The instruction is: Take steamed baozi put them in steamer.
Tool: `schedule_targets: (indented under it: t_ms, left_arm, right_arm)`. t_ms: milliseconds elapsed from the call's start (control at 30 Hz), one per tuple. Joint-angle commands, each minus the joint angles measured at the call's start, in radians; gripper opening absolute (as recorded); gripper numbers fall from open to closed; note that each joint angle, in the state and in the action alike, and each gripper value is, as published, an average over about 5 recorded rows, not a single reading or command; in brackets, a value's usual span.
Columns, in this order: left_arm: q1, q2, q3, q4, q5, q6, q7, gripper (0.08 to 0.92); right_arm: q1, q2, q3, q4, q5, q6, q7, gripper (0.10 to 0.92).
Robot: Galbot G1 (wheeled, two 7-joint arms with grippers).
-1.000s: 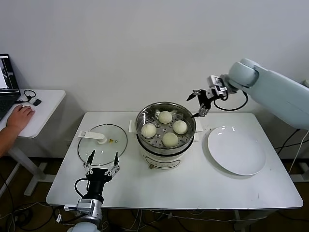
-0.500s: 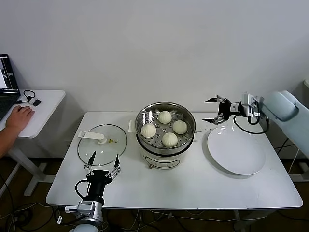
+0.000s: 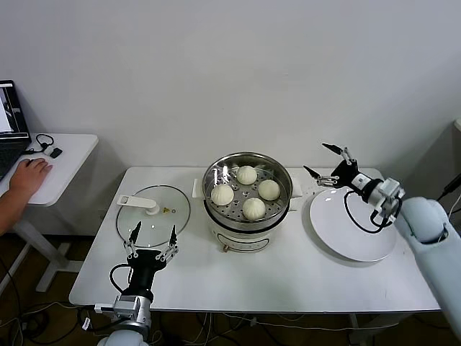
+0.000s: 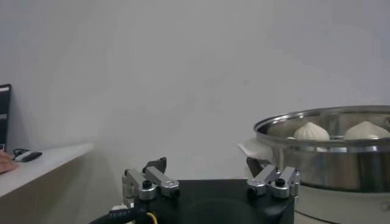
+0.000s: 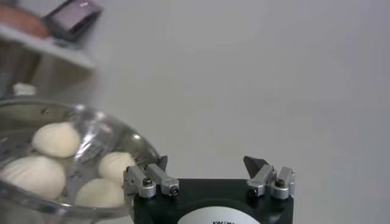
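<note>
Baozi [image 3: 245,191] sit in the steamer [image 3: 247,214], apart from the open right claw [image 3: 325,161].

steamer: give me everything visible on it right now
The steamer is a round, shiny steel basket with a perforated floor on a white pot base with side handles. It stands upright mid-table, uncovered. Four cream-white baozi sit on the floor, apart from one another. The glass lid lies flat on the robot's left, the white plate on its right. Neither gripper touches it.
</note>
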Motion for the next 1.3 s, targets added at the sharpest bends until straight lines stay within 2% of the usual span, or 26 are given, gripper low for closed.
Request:
schedule_targets:
  t_ms: [33,400,800,1300]
  left_arm:
    - [-0.009,0.001,-0.002,0.002,0.003,0.006,0.003,0.823]
    - [-0.002,-0.003,-0.002,0.011,0.004,0.003,0.001,0.823]
    - [0.008,-0.003,-0.005,0.007,0.003,0.001,-0.002,0.823]
    - [0.01,-0.004,-0.009,0.002,0.005,0.007,0.012,0.823]
  right_arm:
    - [-0.488,0.312,0.29,0.118,0.034,0.155,0.255,0.823]
    - [-0.684,0.455,0.237,0.157,0.11,0.264,0.271,0.823]
    - [-0.694,0.406,0.22,0.165,0.217,0.195,0.248,0.823]
    - [-0.697,0.386,0.212,0.177,0.215,0.184,0.222,0.823]
